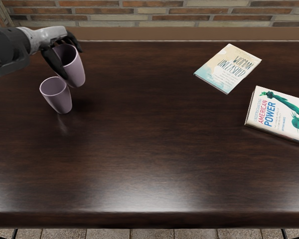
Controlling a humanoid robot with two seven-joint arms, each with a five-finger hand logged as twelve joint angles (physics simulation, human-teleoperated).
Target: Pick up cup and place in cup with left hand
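My left hand (61, 50) reaches in from the picture's left edge at the upper left, its fingers closed around the rim and side of a purple cup (75, 68). That cup tilts slightly and seems to be held above the table. Just in front of it and to its left, a second purple cup (60, 101) stands upright on the dark table, its mouth facing up. In the picture the two cups nearly meet; whether they touch I cannot tell.
On the right side of the dark wooden table (154, 149) lie two books: a pale one (228, 68) further back and a white one with a green statue (279, 115) at the right edge. A brick wall (159, 15) rises behind the table.
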